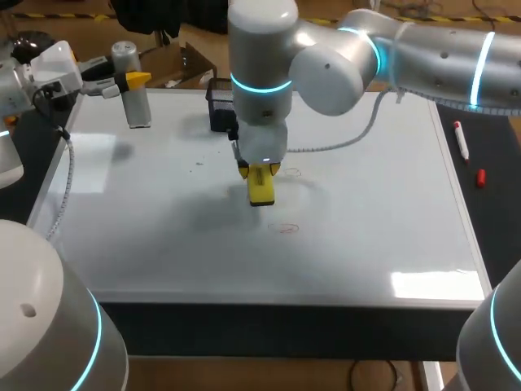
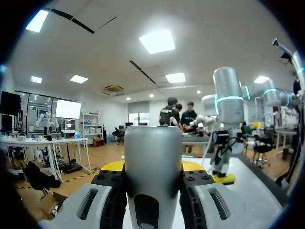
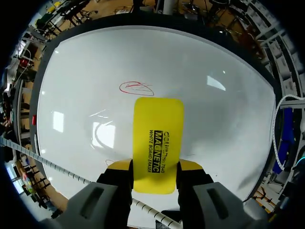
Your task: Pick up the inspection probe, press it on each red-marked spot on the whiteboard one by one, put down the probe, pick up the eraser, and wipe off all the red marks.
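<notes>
**Location: robotics laboratory, two-arm test station.**
Two grey-white robot arms with lit cyan rings, the left arm (image 1: 24, 77) and the right arm (image 1: 342, 57), stand over a whiteboard (image 1: 366, 212) laid flat on the table (image 1: 285, 330). The right hand (image 3: 153, 168) grips a yellow eraser (image 3: 157, 143) from both sides, and a red mark (image 3: 136, 88) is drawn on the board just ahead of it. The left hand (image 2: 152, 166) clamps a silver inspection probe (image 2: 152, 152). A coiled cable (image 1: 346, 144) runs beside the right hand, and a marker pen (image 1: 461, 140) lies on the table well apart from it.
</notes>
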You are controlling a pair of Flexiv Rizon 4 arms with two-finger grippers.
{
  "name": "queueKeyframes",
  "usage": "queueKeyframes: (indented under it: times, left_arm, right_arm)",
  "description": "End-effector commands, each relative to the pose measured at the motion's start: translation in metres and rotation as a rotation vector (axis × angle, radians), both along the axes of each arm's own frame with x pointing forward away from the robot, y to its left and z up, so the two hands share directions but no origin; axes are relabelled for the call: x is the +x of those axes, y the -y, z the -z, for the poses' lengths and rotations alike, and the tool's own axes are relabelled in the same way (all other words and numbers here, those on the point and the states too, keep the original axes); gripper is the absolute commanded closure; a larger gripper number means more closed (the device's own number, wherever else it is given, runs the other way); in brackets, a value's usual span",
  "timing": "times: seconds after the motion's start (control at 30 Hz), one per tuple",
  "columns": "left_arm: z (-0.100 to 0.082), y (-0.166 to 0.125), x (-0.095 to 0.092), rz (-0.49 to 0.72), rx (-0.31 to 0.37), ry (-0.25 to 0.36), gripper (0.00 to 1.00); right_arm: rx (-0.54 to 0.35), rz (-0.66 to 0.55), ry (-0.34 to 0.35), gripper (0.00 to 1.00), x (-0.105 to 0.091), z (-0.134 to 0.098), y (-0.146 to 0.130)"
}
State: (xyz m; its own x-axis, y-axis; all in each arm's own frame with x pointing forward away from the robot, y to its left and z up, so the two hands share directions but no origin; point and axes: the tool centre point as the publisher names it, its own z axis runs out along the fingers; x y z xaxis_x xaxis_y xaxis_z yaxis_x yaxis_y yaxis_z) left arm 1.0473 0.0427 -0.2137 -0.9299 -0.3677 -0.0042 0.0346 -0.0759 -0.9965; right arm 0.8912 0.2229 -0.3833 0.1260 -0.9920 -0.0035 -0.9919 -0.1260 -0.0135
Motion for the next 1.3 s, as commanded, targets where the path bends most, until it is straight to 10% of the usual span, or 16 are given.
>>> queueKeyframes:
  times: [0.03, 0.2, 1.3]
  left_arm:
    - [-0.001, 0.0, -0.001, -0.003, 0.0, 0.002, 1.0]
    - [-0.001, 0.0, -0.001, -0.003, 0.0, 0.002, 1.0]
    - [-0.001, 0.0, -0.001, -0.003, 0.0, 0.002, 1.0]
  right_arm:
    - [0.008, 0.003, 0.019, 1.0, -0.005, -0.012, 0.016]
    - [0.123, 0.041, 0.003, 1.0, 0.003, -0.015, 0.034]
    - [-0.021, 0.441, -0.038, 1.0, 0.109, -0.009, 0.275]
